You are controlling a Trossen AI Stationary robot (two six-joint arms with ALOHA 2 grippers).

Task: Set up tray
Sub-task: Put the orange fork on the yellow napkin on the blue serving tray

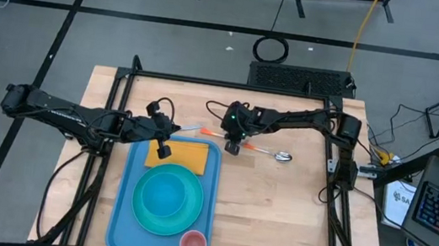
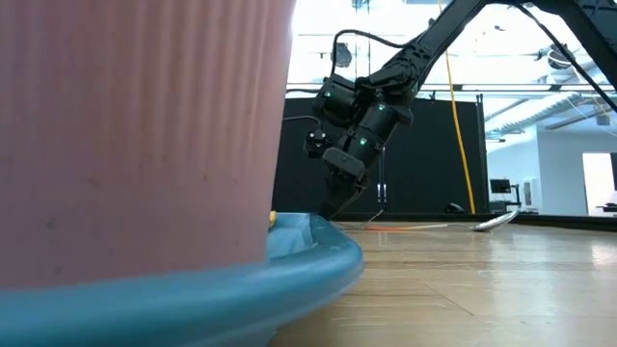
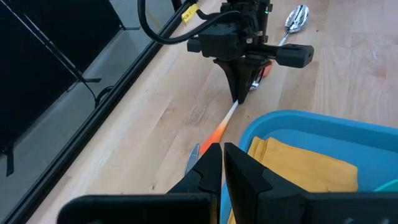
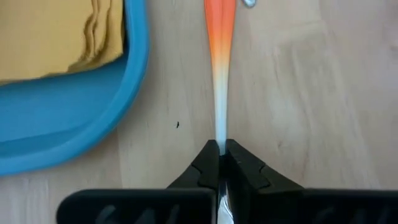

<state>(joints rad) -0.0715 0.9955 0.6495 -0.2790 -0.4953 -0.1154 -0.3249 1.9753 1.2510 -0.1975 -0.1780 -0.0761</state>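
The light-blue tray lies on the table's near left part, holding a yellow cloth, a turquoise plate and a pink cup. Just beyond the tray's far right corner, a utensil with a white-and-orange handle lies on the wood. My right gripper is shut on it. My left gripper hovers shut over the tray's far rim, above the cloth, touching nothing. A second spoon with an orange handle lies on the table to the right. My right gripper pinches the white part of the utensil's handle between its two fingers. The fingers slant down from the table's right, roughly in line with the handle. The orange part stretches away toward the table's left and lies on the wood.
The tray's raised rim runs close beside the held utensil. My left gripper stands just past the utensil's orange end. A dark frame rail borders the table's far side. Bare wood lies right of the tray.
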